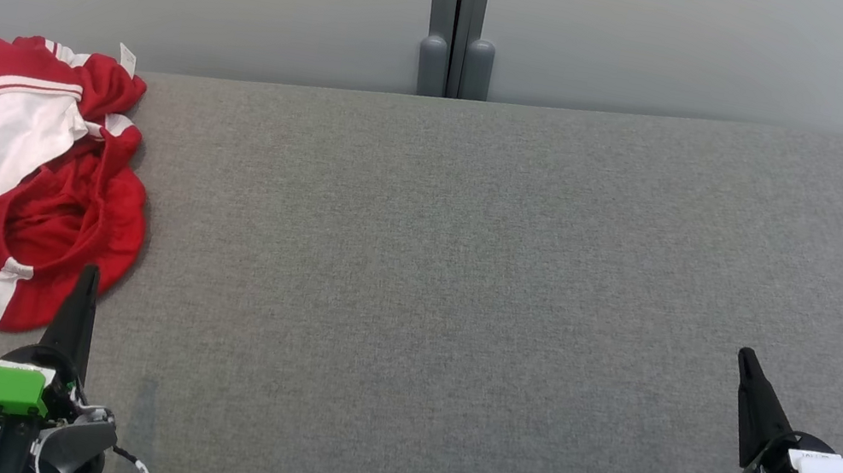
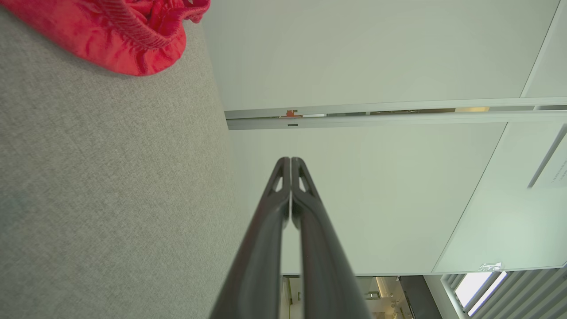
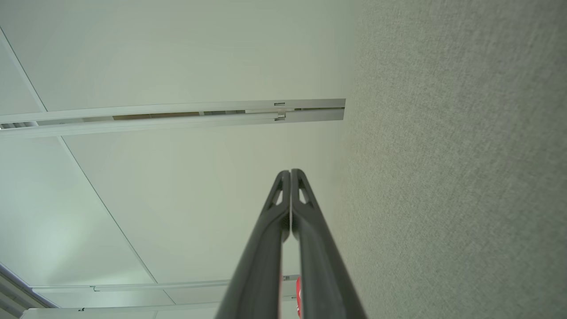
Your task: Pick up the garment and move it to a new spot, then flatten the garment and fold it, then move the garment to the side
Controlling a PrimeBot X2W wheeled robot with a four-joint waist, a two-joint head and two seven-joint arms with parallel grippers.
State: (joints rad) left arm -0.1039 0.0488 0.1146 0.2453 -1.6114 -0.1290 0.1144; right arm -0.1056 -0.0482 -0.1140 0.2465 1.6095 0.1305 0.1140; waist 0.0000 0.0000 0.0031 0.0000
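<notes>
At the far left of the grey worktop (image 1: 466, 279) the red-and-white garment (image 1: 37, 203) lies crumpled, and part of it seems to hang past the edge. Just beside its near hem sits the left tool (image 1: 87, 282), fingers pressed together and empty. Well apart at the right, the right tool (image 1: 749, 364) is likewise closed on nothing. The likely risk is a pinch on one loose layer alone — the bunched cloth could then drag, or slide off that edge.

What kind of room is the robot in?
Probably an office or test room, not a home: plain pale wall panels joined by a grey post, and a big grey cloth-covered table holding a red-and-white garment.
</notes>
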